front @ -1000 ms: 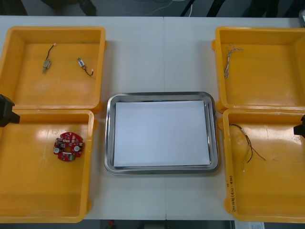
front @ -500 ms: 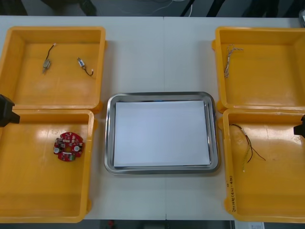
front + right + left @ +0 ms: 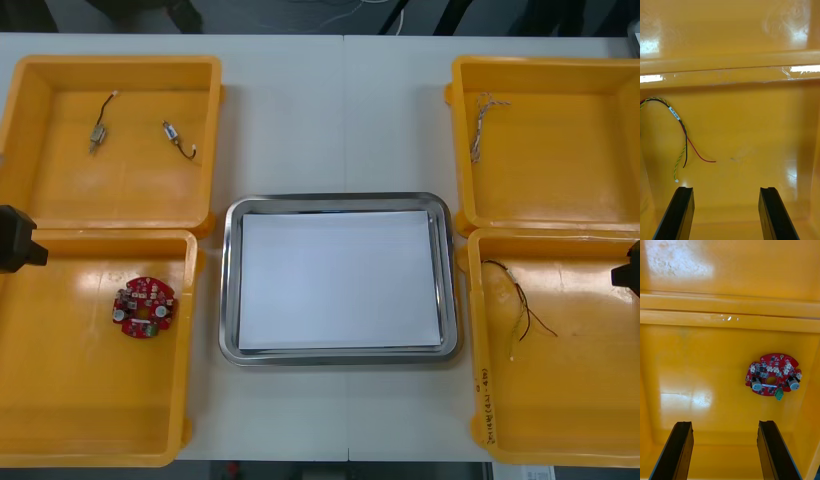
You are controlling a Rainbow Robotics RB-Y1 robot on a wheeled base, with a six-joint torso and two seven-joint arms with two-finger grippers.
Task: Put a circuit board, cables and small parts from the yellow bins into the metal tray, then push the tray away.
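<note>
Front view placed the round red circuit board (image 3: 143,307) on the floor of the near left yellow bin (image 3: 80,400), well apart from the metal tray (image 3: 229,290), white inside and not yet loaded. The left gripper (image 3: 725,424) hung over that bin with its fingers spread wide, the board ahead and off toward one finger. It would do best to centre over the board before descending, then pinch across its rim. The right gripper (image 3: 726,189), likewise spread, hovered over the near right yellow bin (image 3: 580,400) near the red and yellow cable (image 3: 673,111). Against the earlier frame, both grippers had edged slightly inward; nothing else had moved.
</note>
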